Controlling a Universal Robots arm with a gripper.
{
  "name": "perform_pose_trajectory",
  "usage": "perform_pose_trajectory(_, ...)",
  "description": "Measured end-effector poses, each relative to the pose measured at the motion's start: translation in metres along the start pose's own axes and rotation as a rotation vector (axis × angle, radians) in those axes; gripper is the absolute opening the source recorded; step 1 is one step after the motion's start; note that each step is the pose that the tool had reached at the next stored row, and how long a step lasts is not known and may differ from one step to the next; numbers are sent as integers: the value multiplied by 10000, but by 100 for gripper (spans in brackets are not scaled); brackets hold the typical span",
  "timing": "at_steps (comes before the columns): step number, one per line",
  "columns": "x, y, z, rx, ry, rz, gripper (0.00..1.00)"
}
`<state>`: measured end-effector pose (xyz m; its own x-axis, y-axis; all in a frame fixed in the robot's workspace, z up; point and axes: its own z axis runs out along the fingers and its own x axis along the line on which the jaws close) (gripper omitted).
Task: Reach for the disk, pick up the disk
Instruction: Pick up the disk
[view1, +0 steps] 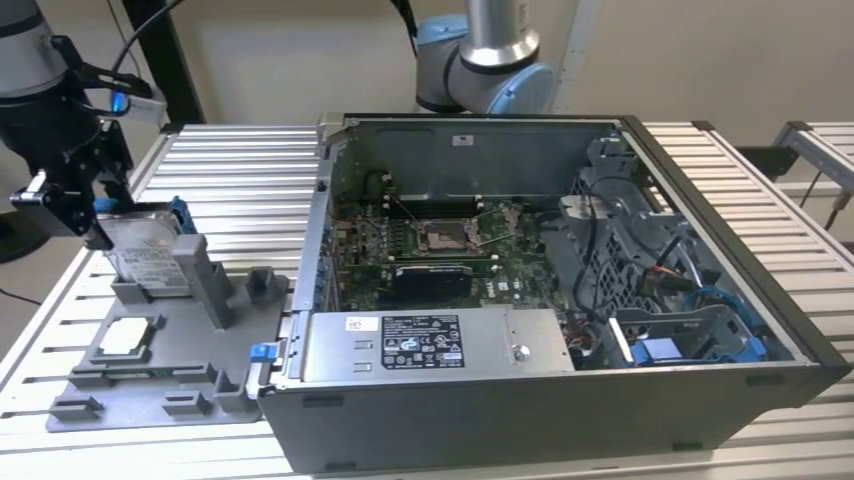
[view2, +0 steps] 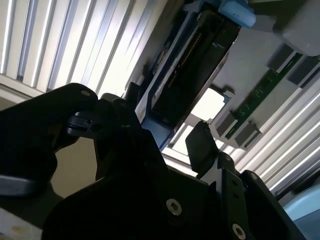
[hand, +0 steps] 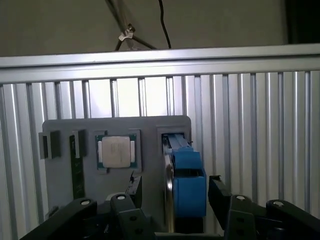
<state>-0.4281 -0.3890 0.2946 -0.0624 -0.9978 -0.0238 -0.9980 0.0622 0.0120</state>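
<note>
A black two-finger gripper (hand: 175, 190) holds its fingers apart, straddling a rectangular silver metal disk drive with blue side rails (hand: 189, 182). The drive stands on edge in a grey plastic tray (hand: 59, 181).

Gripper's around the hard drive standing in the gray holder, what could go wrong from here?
The disk stands on edge in the gray fixture, inside the open gripper. Closing off-centre might catch only its blue rail and tilt it. The chip lies close beside the disk, so the gripper could bump it.
</note>
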Motion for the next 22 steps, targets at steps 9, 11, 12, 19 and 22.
perform_pose_trajectory(9,4,-3,165,-3,1,-139,100)
perform_pose_trajectory(11,5,-3,199,-5,2,-176,100)
perform_pose_trajectory(12,5,-4,219,-3,1,-196,100)
perform_pose_trajectory(19,7,-4,313,-7,-2,-300,100)
perform_pose_trajectory(22,7,-5,313,-7,-2,-301,100)
